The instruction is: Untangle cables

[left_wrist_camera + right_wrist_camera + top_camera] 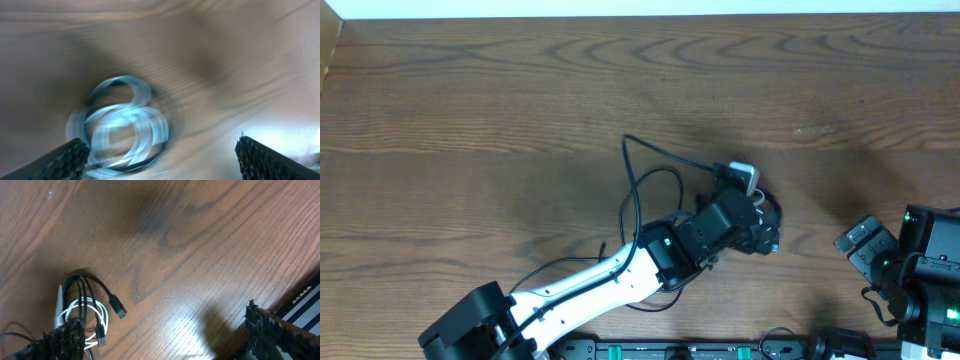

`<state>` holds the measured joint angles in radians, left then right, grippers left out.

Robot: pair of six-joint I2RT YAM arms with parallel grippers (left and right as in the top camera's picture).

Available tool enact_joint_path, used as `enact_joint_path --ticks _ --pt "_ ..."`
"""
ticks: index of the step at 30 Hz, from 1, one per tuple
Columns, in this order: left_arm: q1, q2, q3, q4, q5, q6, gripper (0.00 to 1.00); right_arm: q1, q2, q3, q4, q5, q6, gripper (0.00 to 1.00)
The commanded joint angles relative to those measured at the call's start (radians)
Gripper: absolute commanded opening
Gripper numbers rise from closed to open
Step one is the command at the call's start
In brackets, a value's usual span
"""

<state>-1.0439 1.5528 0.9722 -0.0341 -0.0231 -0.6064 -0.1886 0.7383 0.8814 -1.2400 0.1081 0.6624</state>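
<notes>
The cables lie as a bundle in the middle of the wooden table [500, 90]. A thin black cable [660, 150] loops out to the left of it, and my left gripper's pale wrist camera shows at its top. My left gripper [761, 228] hangs over the bundle. In the left wrist view my left gripper [162, 162] is open, and a blurred white coil [122, 130] lies near its left finger [65, 160]. My right gripper [861, 246] is off to the right. It [165, 340] is open and empty, with black cables [87, 292] and a white coil [100, 315] beside its left finger [65, 340].
The left arm [590, 285] stretches from the front edge to the table's middle, over part of the black loops. The right arm's base [930, 270] stands at the front right. A black rail [700, 350] runs along the front edge.
</notes>
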Motion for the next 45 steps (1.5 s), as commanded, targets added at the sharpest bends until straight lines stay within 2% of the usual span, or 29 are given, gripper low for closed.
enact_joint_path --ticks 1,3,7,11,15,19,23,25,30,35,38,40,43,45 --pt "0.003 0.011 0.020 -0.133 -0.194 0.412 0.95 -0.007 -0.003 0.002 -0.003 0.012 -0.005 0.99" --pt "-0.001 0.017 0.018 -0.176 -0.199 0.548 0.95 -0.007 -0.003 0.002 -0.002 0.008 -0.005 0.99" --pt "-0.012 0.030 0.018 -0.179 -0.204 0.679 0.93 -0.007 -0.003 0.002 -0.002 -0.007 -0.005 0.99" --pt "-0.020 0.053 0.018 -0.133 -0.244 0.704 0.87 -0.007 -0.003 0.002 -0.013 -0.020 -0.005 0.99" --pt "-0.052 0.089 0.018 -0.102 -0.240 0.706 0.86 -0.007 -0.003 0.002 -0.013 -0.038 -0.005 0.99" --pt "-0.101 0.109 0.018 -0.087 -0.245 0.792 0.86 -0.007 -0.003 0.002 -0.013 -0.041 -0.006 0.99" --pt "-0.141 0.114 0.018 -0.045 -0.353 0.849 0.83 -0.007 -0.003 0.002 -0.014 -0.044 -0.006 0.99" --pt "-0.147 0.114 0.018 -0.024 -0.359 0.872 0.83 -0.007 -0.003 0.002 -0.013 -0.048 -0.006 0.99" --pt "-0.147 0.146 0.018 -0.001 -0.352 0.872 0.81 -0.007 -0.003 0.002 -0.013 -0.066 -0.006 0.99" --pt "-0.147 0.233 0.018 0.087 -0.352 0.872 0.73 -0.007 -0.003 0.002 -0.014 -0.071 -0.016 0.99" --pt "-0.147 0.258 0.018 0.109 -0.352 0.871 0.64 -0.007 -0.003 0.002 -0.019 -0.071 -0.025 0.99" --pt "-0.146 0.267 0.018 0.111 -0.352 0.871 0.55 -0.007 -0.003 0.002 -0.021 -0.070 -0.025 0.99" --pt "-0.144 0.281 0.018 0.122 -0.352 0.868 0.34 -0.007 -0.003 0.002 -0.021 -0.071 -0.024 0.99" --pt "-0.140 0.290 0.018 0.146 -0.352 0.864 0.30 -0.007 -0.003 0.002 -0.022 -0.075 -0.026 0.99"
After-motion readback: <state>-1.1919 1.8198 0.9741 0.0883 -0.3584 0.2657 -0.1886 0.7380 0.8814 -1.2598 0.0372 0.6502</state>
